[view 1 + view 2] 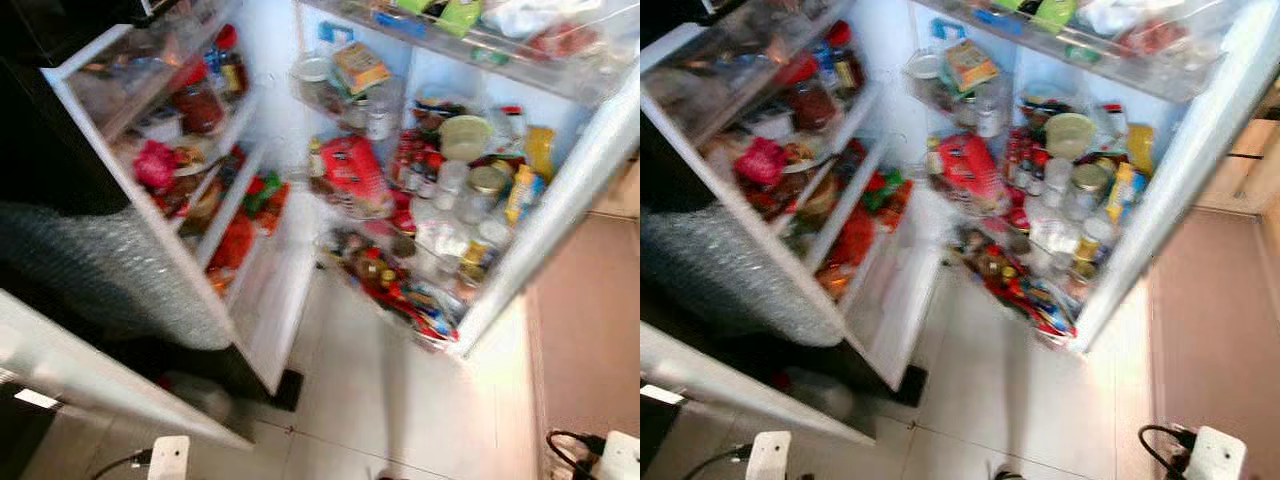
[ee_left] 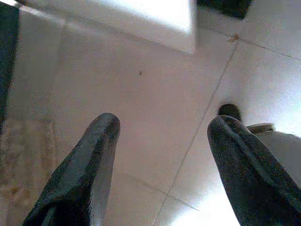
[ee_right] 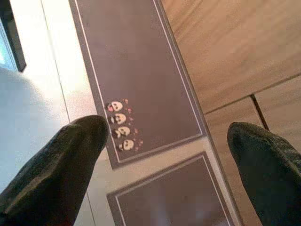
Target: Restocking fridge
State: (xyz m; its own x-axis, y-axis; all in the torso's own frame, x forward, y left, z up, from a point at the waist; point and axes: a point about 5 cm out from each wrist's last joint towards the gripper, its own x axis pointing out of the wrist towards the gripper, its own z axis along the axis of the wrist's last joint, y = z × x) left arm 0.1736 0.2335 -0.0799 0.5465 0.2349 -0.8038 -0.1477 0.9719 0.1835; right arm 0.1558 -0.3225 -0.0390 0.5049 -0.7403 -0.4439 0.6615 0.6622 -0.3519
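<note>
A: Well, the fridge stands open ahead of the robot, seen from above and a little blurred. Its long axis is upright, though the tilted camera makes it lean across the head views, and its mouth faces the robot.

B: And the door?

A: The fridge door is swung out to the right, its inner side turned toward the shelves. Its clear plastic bins are crowded: a round pale green lid, a yellow bottle, a red packet, a yellow and orange carton in an upper bin, and many small jars and pouches lower down that are too blurred to name.

B: The main compartment?

A: White shelves, sloping in the picture. A dark jar with a red cap stands on an upper one, a pink crumpled packet on the same one, and red and green packets further down. A silvery, dimpled sheet lies near the camera, in front of the lower left of the cabinet.

B: Floor?

A: Smooth pale tiles with thin grout lines. On the right, a brown mat with pale border lines and a small printed motif, beside wooden boards.

B: The claws?

A: The left gripper hangs over the tiles, its two rounded black fingers spread wide and empty. The right gripper hangs over the mat, also spread and empty.
</note>
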